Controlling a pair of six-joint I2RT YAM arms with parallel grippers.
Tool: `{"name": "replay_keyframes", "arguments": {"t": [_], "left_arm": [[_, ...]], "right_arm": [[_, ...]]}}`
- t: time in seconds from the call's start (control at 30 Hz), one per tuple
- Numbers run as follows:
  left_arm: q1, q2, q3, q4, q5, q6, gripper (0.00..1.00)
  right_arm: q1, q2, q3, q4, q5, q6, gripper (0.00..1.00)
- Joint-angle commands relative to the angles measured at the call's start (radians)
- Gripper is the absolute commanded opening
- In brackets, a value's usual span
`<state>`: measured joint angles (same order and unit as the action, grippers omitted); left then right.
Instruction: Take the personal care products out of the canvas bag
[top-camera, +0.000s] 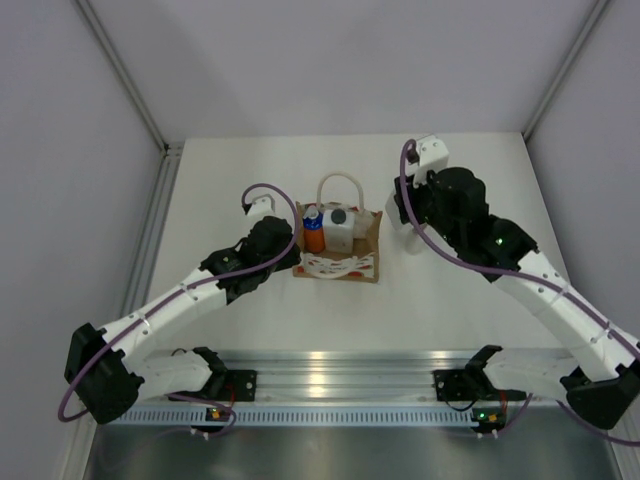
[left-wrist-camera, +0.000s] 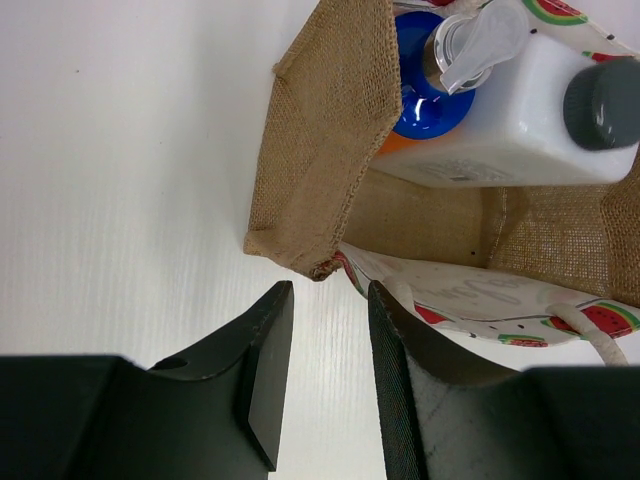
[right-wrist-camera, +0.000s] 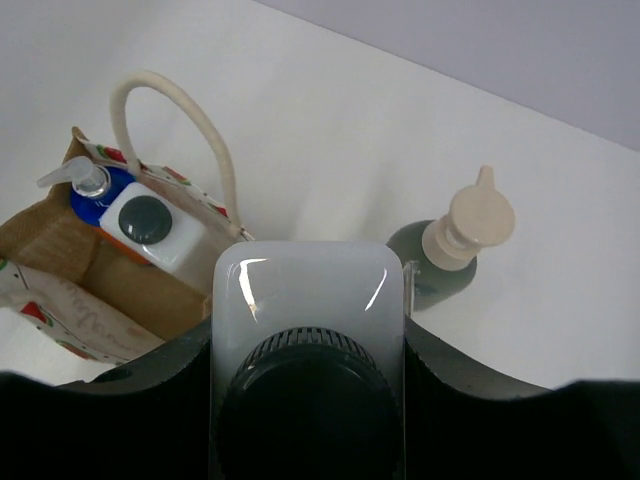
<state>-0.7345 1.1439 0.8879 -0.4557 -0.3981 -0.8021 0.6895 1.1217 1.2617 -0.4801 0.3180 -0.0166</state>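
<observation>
Personal care products: one white bottle (right-wrist-camera: 305, 290) with a dark cap is clamped upright between the closed fingers of the right gripper (right-wrist-camera: 308, 400), to the right of the canvas bag (top-camera: 345, 262). The grey-green pump bottle (right-wrist-camera: 440, 262) stands on the table (top-camera: 230, 190) just beside the held bottle. A second white bottle (right-wrist-camera: 150, 225) and the orange bottle (top-camera: 314, 233) with a blue top sit inside the bag. The left gripper (left-wrist-camera: 325, 375) is narrowly parted and empty, low at the bag's left corner.
</observation>
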Motion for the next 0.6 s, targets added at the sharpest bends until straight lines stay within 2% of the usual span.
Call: {"name": "replay_keyframes", "arguments": {"t": [0.0,0.3,0.57], "left_arm": [[0.0,0.001,0.01,0.009,-0.004,-0.002,0.41],[0.0,-0.004,0.005,0.009,-0.002,0.004,0.41],[0.0,-0.006,0.0,0.008,-0.005,0.007,0.41]], "right_arm": [[-0.042,-0.115,-0.03,0.095,0.053,0.052,0.0],[-0.188,-0.253,-0.162,0.066,-0.033,0.122,0.0],[-0.278,-0.309,-0.174,-0.015,-0.092,0.126,0.0]]}}
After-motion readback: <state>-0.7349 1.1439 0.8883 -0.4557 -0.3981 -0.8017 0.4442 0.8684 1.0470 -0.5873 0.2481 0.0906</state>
